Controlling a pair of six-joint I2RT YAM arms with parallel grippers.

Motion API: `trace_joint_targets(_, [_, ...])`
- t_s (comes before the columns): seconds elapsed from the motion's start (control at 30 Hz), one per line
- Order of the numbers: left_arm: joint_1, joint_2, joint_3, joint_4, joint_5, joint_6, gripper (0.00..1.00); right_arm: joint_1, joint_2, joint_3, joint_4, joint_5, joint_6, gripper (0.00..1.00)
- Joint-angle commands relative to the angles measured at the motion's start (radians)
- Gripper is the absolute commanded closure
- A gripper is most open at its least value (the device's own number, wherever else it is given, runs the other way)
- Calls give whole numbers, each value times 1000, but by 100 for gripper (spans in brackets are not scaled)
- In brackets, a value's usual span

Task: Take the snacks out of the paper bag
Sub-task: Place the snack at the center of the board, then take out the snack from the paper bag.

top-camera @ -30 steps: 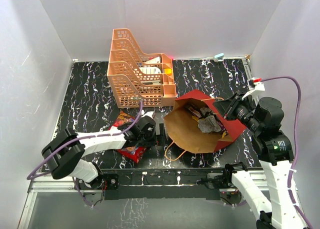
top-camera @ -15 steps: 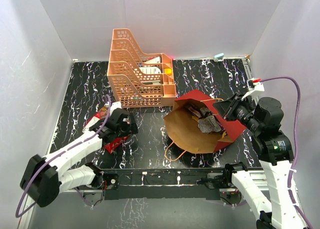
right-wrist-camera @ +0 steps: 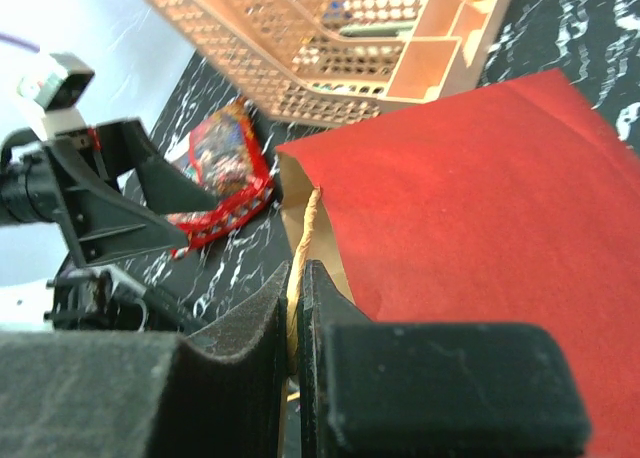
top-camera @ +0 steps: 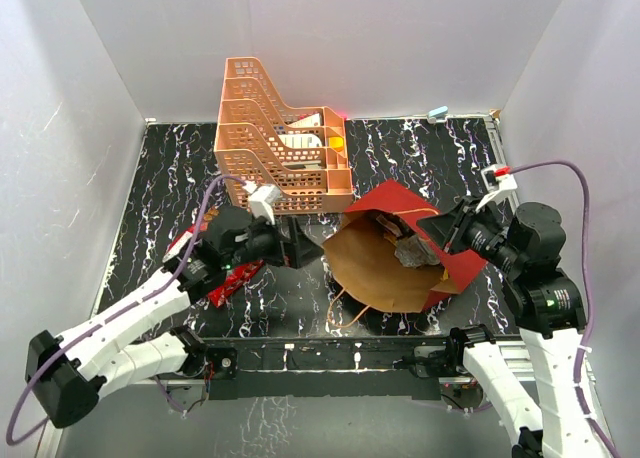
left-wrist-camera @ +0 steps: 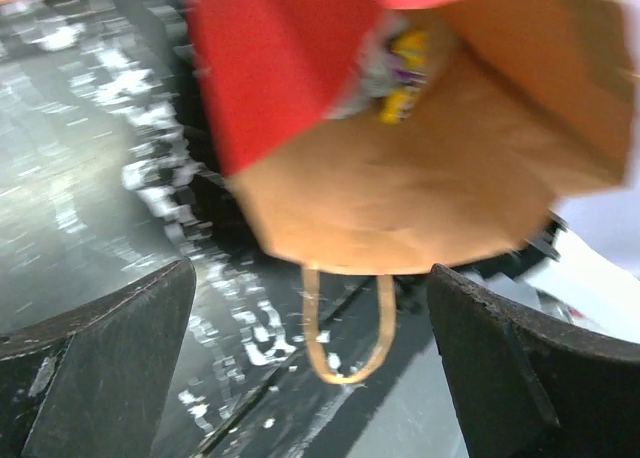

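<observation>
- Red paper bag (top-camera: pixel 385 278) lay with its mouth facing the left gripper (top-camera: pixel 303 246), whose jaws were spread just beside it; snacks (top-camera: pixel 408 246) sat inside.
- Clamped on the bag's far wall, the right gripper (top-camera: pixel 447 240) was farther from the mouth.

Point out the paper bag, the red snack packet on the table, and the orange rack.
paper bag (top-camera: pixel 385 278), top view, brown inner wall.
red snack packet (right-wrist-camera: pixel 222 163), right wrist view, printed front.
orange rack (top-camera: pixel 270 153), top view, lattice side.
</observation>
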Motion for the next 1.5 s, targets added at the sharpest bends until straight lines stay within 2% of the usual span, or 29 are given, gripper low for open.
trace_joint_targets(0.0, [-187,53,74,220,89,55,2,2,-12,-8,20,-163,-77,93])
trace_joint_targets(0.13, [-369,189,97,376,26,80,2,1,-24,-4,20,-252,-93,92])
trace_joint_targets(0.2, [-456,271,151,390,-26,125,2,1,-32,0,7,-265,-98,93])
trace_joint_targets(0.33, [-644,401,239,393,-266,325,2,2,-37,13,-19,-228,-98,92])
trace_joint_targets(0.4, [-684,440,216,467,-368,372,3,2,-35,19,-22,-225,-92,92])
trace_joint_targets(0.5, [-690,495,175,604,-485,407,7,1,-34,28,-26,-227,-90,92])
trace_joint_targets(0.6, [-691,580,192,663,-614,404,16,1,-36,43,-36,-201,-89,92])
trace_joint_targets(0.67, [-694,638,190,729,-644,413,21,1,-37,54,-38,-186,-84,93])
trace_joint_targets(0.73, [-696,686,182,784,-676,426,31,1,-36,65,-29,-166,-71,93])
trace_joint_targets(0.83, [-697,745,135,941,-743,456,34,1,-30,77,-11,-115,-31,93])
trace_joint_targets(0.97, [-697,839,140,1043,-811,476,31,2,-31,75,55,-98,32,93])
trace_joint_targets(1.13, [-689,961,221,1068,-833,495,30,1,-20,87,72,-120,40,93])
trace_joint_targets(1.2, [-680,1024,271,1036,-855,489,19,1,-16,93,66,-124,36,93])
trace_joint_targets(1.37, [-653,1141,376,983,-900,501,3,1,-9,95,53,-125,33,93])
trace_joint_targets(1.47, [-635,1179,420,945,-942,484,2,2,-8,97,46,-120,30,93])
